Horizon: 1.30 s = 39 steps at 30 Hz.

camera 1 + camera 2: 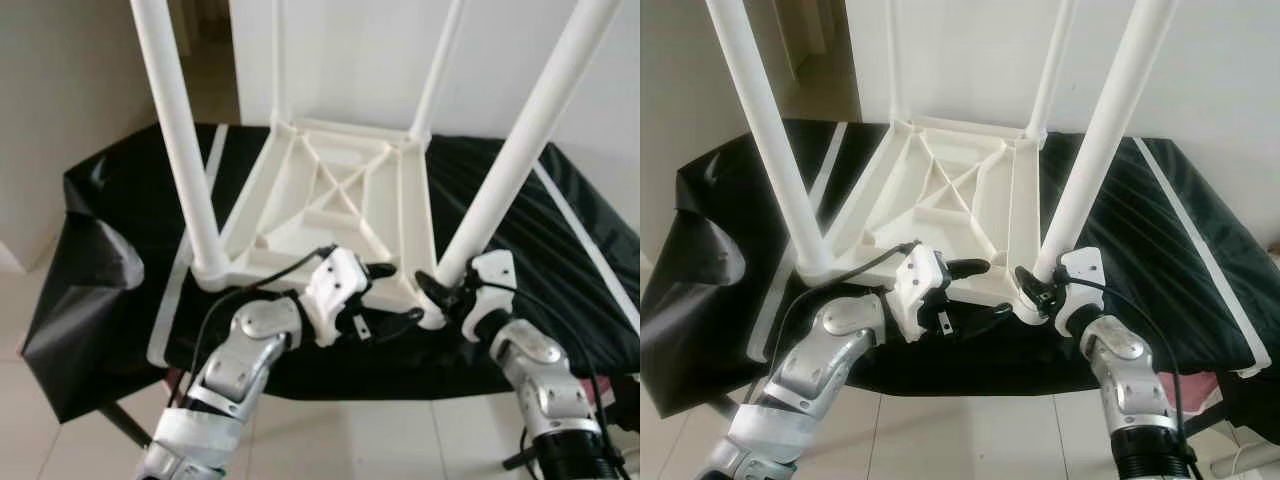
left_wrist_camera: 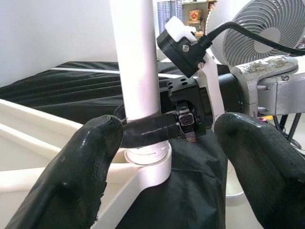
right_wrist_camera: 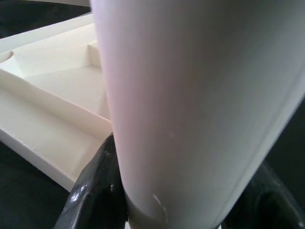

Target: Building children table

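The smooth white plastic table leg [image 3: 200, 109] is filling my right gripper [image 1: 441, 291], clamped low near its socket where the light, stiff, slippery tube is steadiest, while my left gripper [image 1: 392, 292] is hovering spread apart beside the upturned white ribbed plastic tabletop [image 1: 330, 200].

Silver arms, white wrist housings, black cables, black-fingered left tool [image 1: 400, 292], right tool [image 1: 437, 288]

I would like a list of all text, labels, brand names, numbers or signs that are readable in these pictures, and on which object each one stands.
No readable text in any view.
The upturned white table and its legs are plain, without print.
The black cover has white stripes, no writing.
The left gripper and right gripper carry no legible markings.
Items on the far shelf in the left wrist view are too small and blurred to read.
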### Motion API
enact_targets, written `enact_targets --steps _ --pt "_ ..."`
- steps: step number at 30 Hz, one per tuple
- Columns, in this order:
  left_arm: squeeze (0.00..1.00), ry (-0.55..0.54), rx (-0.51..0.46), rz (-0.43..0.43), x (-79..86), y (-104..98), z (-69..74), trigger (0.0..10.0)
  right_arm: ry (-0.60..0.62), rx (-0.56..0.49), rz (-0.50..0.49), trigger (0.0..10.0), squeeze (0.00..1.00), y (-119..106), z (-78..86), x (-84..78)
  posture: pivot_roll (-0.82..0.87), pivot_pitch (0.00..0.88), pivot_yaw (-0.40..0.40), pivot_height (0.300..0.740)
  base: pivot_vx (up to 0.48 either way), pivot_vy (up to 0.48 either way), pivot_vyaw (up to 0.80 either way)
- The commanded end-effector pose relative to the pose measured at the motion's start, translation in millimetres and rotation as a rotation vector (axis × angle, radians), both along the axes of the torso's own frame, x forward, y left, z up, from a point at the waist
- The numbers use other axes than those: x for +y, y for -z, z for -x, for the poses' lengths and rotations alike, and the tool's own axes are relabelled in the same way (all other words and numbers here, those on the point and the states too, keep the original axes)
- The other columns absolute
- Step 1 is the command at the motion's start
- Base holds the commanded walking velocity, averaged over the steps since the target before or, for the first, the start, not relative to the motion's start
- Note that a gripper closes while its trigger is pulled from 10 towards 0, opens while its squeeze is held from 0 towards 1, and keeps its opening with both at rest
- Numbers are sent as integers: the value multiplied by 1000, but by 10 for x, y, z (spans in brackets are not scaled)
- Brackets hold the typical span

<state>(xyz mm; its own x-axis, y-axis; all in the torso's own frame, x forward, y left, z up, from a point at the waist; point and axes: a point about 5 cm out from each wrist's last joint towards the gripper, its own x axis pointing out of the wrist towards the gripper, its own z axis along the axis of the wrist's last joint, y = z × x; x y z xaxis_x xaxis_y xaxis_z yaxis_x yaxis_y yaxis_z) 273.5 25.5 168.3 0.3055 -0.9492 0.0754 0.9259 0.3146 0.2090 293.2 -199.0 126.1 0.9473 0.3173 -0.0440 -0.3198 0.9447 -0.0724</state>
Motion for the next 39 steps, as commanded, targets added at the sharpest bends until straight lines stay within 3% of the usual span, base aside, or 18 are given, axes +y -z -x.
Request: enact_targets --steps 1,6,7,13,19,23,33,38,39 --pt "0 -55 4 21 22 -15 -47 10000 60 28 1 10000 0 62 29 -33 -47 5 -33 740 0 0 0" --pt "0 -51 5 20 26 -11 -41 10000 167 35 -25 10000 0 101 50 0 -48 2 -30 740 0 0 0" --pt "0 -49 6 22 27 -3 -30 10000 332 68 -46 10000 0 191 86 83 -47 0 -32 740 0 0 0" --pt "0 -50 12 31 10 -1 -31 10000 516 117 -90 10000 0 287 123 211 -45 0 -34 740 0 0 0" --pt "0 -40 9 30 -38 -5 -28 10000 735 134 -123 10000 0 296 42 285 -44 0 -43 740 0 0 0" --pt "0 -43 9 42 -66 -17 -26 10000 746 117 -143 10000 0 237 6 353 -44 0 -45 740 0 0 0" --pt "0 -59 12 56 -59 -18 -34 10000 778 122 -129 10000 0 245 33 349 -48 3 -51 740 0 0 0" --pt "0 -58 12 59 -66 -17 -30 10000 765 83 -189 10000 0 190 30 328 -52 3 -50 740 0 0 0" --pt "0 -56 12 62 -67 -20 -28 10000 741 56 -221 10000 1000 151 38 319 -53 3 -49 740 0 0 0"
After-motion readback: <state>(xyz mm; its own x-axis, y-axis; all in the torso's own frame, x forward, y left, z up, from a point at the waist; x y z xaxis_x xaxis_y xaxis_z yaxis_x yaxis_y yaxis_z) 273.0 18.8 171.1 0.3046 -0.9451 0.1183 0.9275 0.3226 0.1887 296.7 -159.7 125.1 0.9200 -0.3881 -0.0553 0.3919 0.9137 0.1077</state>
